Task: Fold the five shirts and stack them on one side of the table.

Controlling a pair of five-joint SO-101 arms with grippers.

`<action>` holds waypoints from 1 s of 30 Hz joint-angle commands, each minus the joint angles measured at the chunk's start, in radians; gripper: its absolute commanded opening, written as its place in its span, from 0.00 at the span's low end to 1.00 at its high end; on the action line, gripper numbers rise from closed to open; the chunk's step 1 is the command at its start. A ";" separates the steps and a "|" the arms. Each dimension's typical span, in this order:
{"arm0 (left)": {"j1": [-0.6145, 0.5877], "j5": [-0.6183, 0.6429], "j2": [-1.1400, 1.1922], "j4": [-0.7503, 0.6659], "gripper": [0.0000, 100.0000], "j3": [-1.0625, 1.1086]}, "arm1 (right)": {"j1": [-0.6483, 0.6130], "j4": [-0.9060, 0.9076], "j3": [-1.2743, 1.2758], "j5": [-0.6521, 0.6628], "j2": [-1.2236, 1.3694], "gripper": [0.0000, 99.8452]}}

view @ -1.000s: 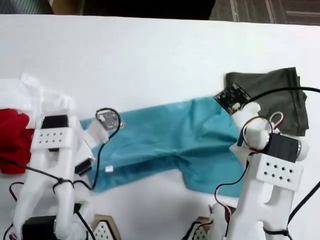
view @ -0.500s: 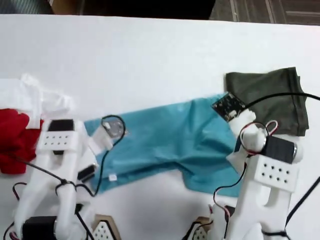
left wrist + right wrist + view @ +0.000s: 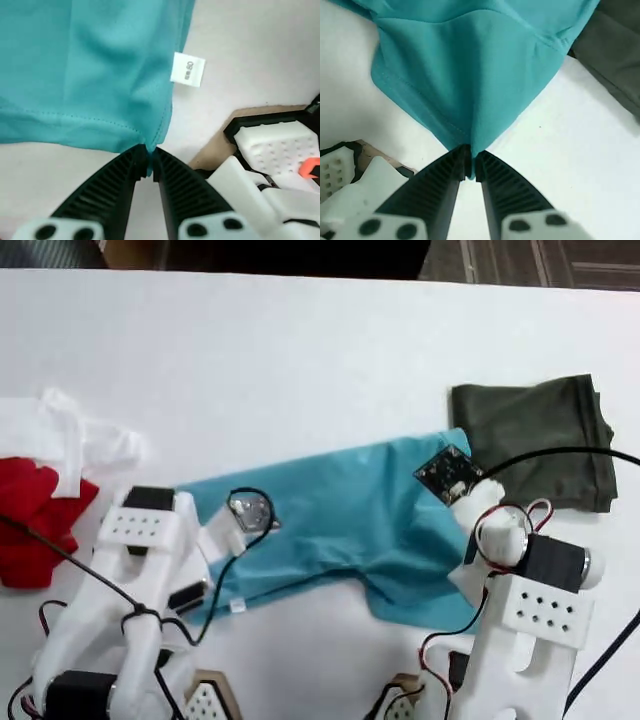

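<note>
Ok, both ends of the teal shirt (image 3: pixel 340 520) are gripped. On one end my left claw (image 3: pixel 150 161) is clamped on a hemmed corner, jaws tight together with fabric between them. A white label (image 3: pixel 187 69) sits on the shirt's edge just beside that corner. On the other end my right claw (image 3: pixel 471 164) is clamped on a fold at the near edge, cloth bunched to a point between the jaws. The shirt lies spread and creased across the middle of the bench (image 3: pixel 300 340), running from my left arm over to my right arm. Its far right corner sits right against the folded dark olive shirt (image 3: pixel 535 430) at the right side of the bench. The red shirt (image 3: pixel 30 520) and white shirt (image 3: pixel 60 430) are crumpled together at the left edge, white beyond red, both apart from the teal one
</note>
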 commanded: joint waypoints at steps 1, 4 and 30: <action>0.005 0.002 -0.026 -0.003 0.03 0.002 | 0.010 -0.001 0.008 0.009 -0.030 0.02; 0.006 0.000 -0.025 -0.003 0.03 0.002 | 0.010 -0.001 0.008 0.009 -0.030 0.02; -0.081 0.064 -0.023 0.112 0.05 -0.596 | -0.016 -0.311 -0.158 -0.146 0.001 0.01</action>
